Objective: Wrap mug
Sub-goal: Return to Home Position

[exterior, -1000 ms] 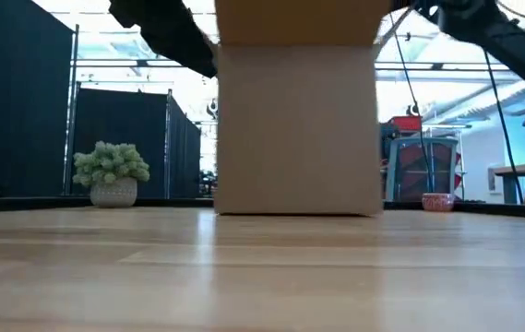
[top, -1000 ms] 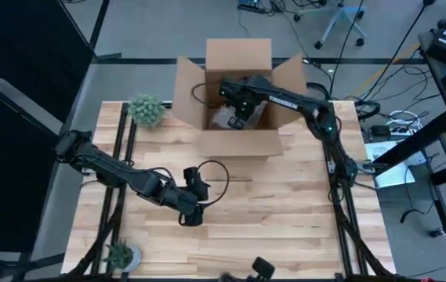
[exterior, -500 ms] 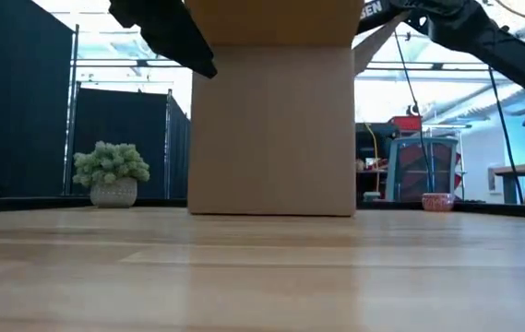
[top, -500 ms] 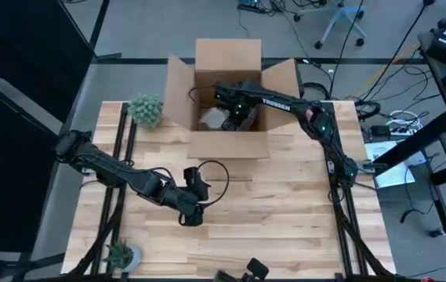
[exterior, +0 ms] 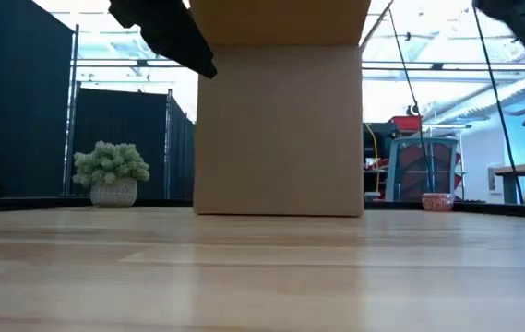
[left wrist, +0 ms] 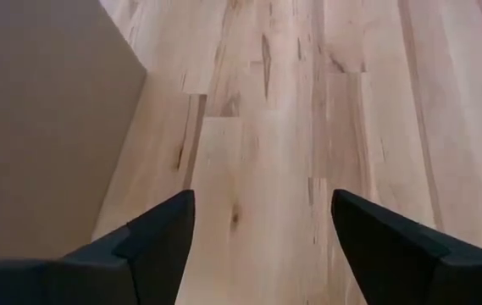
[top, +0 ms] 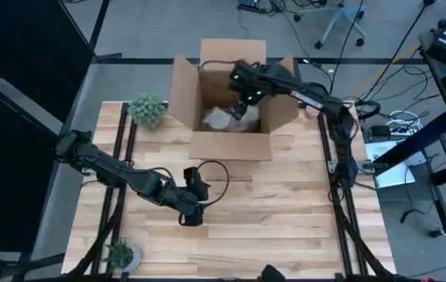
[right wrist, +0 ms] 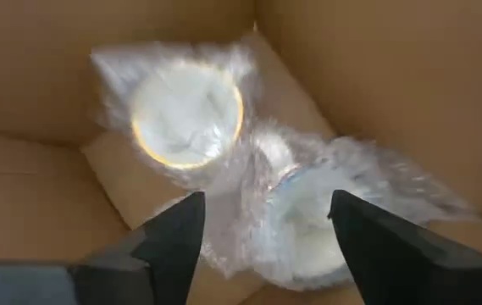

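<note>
Over box (top: 230,145) — right pincer (right wrist: 266,199), plant (top: 146,110) beside

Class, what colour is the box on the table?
Plain brown cardboard; the box shows best in the low view.

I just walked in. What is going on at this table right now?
The right hand is open over the cardboard box, pointing down into it and holding nothing. Two bubble-wrapped bundles lie inside the box. The left hand, also open and empty, hangs over the wooden table in front of the box.
</note>
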Available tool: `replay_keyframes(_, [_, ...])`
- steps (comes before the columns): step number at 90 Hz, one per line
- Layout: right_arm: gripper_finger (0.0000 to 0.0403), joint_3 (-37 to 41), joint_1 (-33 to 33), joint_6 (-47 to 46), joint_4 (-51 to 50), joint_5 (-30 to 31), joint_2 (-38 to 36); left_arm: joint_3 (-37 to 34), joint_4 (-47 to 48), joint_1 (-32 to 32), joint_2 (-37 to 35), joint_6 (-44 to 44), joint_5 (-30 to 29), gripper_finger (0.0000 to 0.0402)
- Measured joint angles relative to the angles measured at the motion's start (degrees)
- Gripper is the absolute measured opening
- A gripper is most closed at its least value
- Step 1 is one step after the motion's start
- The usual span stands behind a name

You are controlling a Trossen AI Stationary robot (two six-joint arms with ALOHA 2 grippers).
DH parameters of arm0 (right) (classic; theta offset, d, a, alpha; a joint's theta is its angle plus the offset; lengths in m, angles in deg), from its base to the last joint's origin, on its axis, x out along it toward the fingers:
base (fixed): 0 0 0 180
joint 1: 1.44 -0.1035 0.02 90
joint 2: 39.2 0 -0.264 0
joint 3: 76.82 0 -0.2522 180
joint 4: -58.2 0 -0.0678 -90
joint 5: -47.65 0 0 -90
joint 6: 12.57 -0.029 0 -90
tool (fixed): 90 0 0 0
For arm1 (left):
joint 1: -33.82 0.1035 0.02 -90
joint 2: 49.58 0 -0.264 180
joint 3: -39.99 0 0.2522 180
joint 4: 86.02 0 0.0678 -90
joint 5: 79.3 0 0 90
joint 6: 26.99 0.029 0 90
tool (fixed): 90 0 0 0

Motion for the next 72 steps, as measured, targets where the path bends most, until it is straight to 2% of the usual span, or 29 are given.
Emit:
replay_keyframes(35, [0.0238,0.0,-5.0,3.7,-1.1,-0.2,-19.9,0.0,0.0,-0.2,0.0,0.0,-0.1,0.0263])
replay_keyframes(48, [0.0233,1.3,-9.1,4.1,-3.6,-0.3,-25.7,0.0,1.0,-1.6,-2.2,0.3,-2.7,0.0239])
replay_keyframes(59, [0.0214,7.2,-12.4,2.8,-3.1,-0.3,-31.5,0.0,2.3,-2.2,-5.2,0.6,-2.9,0.0206])
replay_keyframes(72, [0.0168,21.1,-15.1,-0.2,1.6,-0.1,-40.4,-0.5,5.7,-2.4,-9.5,0.2,-3.4,0.0155])
